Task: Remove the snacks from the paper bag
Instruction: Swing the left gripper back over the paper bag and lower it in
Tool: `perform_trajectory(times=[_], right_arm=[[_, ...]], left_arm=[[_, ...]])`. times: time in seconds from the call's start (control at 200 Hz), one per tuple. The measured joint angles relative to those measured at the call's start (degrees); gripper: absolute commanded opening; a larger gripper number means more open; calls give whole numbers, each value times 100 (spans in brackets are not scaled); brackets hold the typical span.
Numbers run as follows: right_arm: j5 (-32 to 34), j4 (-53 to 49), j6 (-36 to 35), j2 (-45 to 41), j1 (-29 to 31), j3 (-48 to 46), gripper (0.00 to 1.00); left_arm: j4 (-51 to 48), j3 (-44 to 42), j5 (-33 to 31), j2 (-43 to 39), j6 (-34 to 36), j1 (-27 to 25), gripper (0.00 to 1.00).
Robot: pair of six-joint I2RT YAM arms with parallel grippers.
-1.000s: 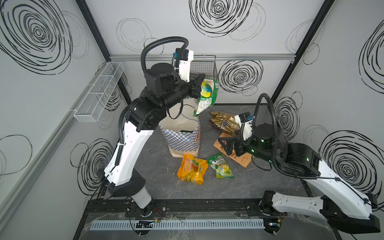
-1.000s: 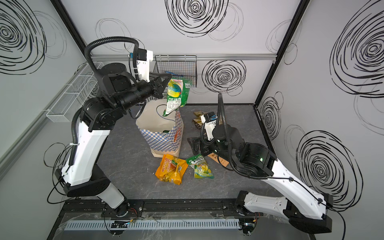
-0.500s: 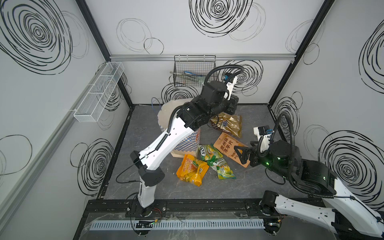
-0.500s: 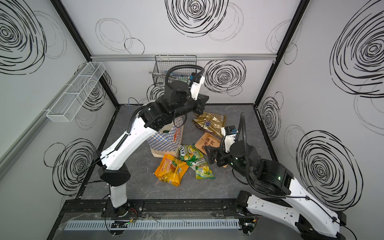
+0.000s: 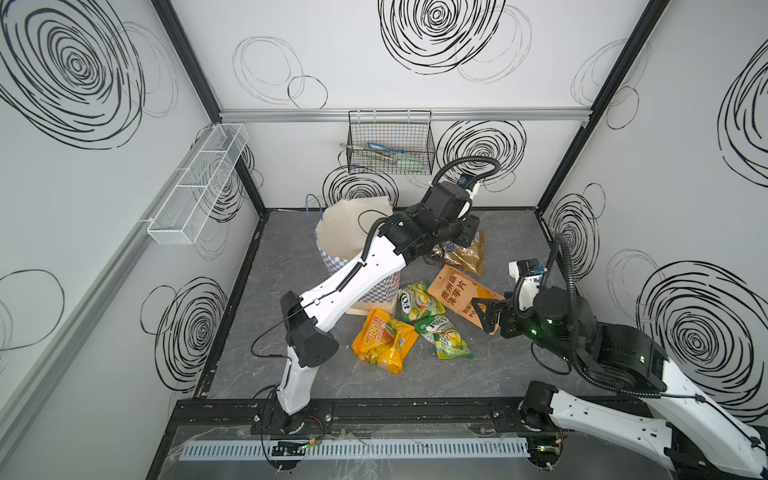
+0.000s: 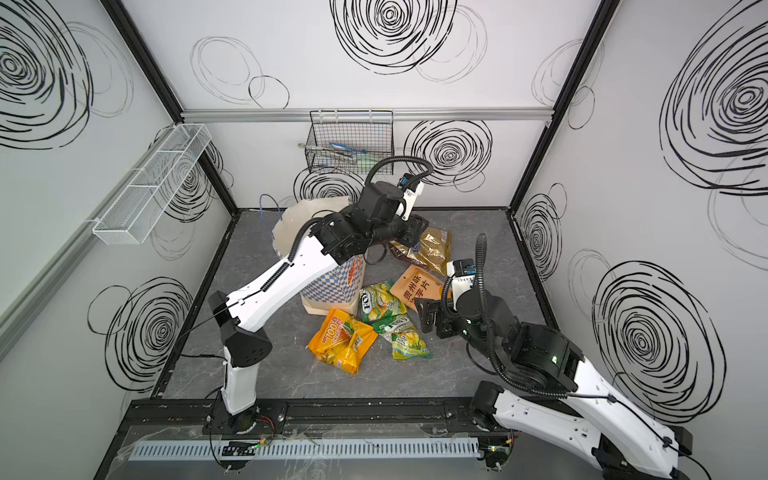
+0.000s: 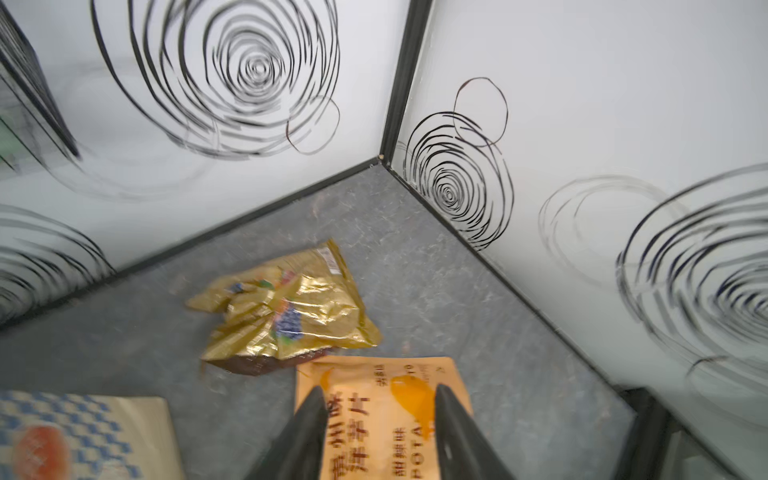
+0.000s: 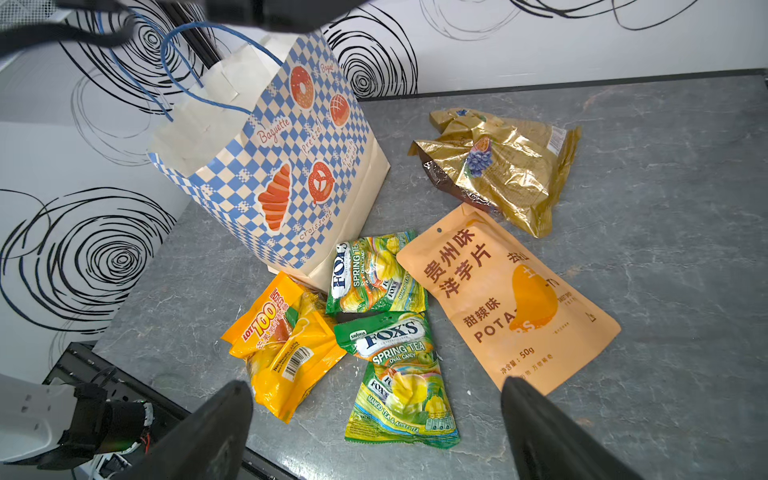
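1. The paper bag (image 5: pixel 347 232) is standing upright on the desk (image 5: pixel 415 386), at the back-left of the snack cluster. Both top views are showing its cream inner wall, but the left arm is crossing over the mouth, so I can't tell what's inside.
2. The right wrist cam is giving what the top views mostly aren't: the bag's blue-white checkered face w/ pastry pics, plus the blue cord handles (image 8: pixel 195 54).
3. Five snacks are lying on the desk outside the bag: the "100" pack (image 8: pixel 282 340), the upper green pack (image 8: pixel 374 274), the lower green pack (image 8: pixel 399 374), the orange pouch (image 8: pixel 507 299) & the gold foil pack (image 8: pixel 498 170).
4. The upper green pack is touching the bag's base & meeting the lower green pack edge to edge. The pouch's edge is lapping over it.
5. The left hand (image 7: pixel 380 432) is hovering over the gold foil pack's back edge in both top views, where its jaws are hidden. The left wrist cam is showing the fingers (image 7: pixel 307 432) standing moderately apart, gripping nothing, w/ the pouch on the desk visible btwn them.
6. The right hand (image 8: pixel 374 436) is hanging near the pouch's front end, spread wide & empty.
7. The left wrist cam is blurry, catching only the gold foil pack, the pouch, a bag corner & part of the wire basket.
8. The top views are showing the wire basket (image 5: pixel 390 143) & the mesh tray (image 5: pixel 195 187) on the walls.
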Motion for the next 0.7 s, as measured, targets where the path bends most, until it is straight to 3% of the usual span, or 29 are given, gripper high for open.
perform_trajectory(times=[0.13,0.41,0.515,0.7], right_arm=[[-76,48,-28,74,-83,4,97],[-737,358,-396,892,-505,354,97],[-1161,577,-557,1272,-619,562,97],[-1816,824,-732,1797,-640,885,97]], left_arm=[[68,-542,-52,-929,33,0,71],[57,-1759,-374,-2872,66,225,75],[-125,-2140,-376,-3206,70,758,75],[-595,-2605,-138,-3215,142,2214,75]])
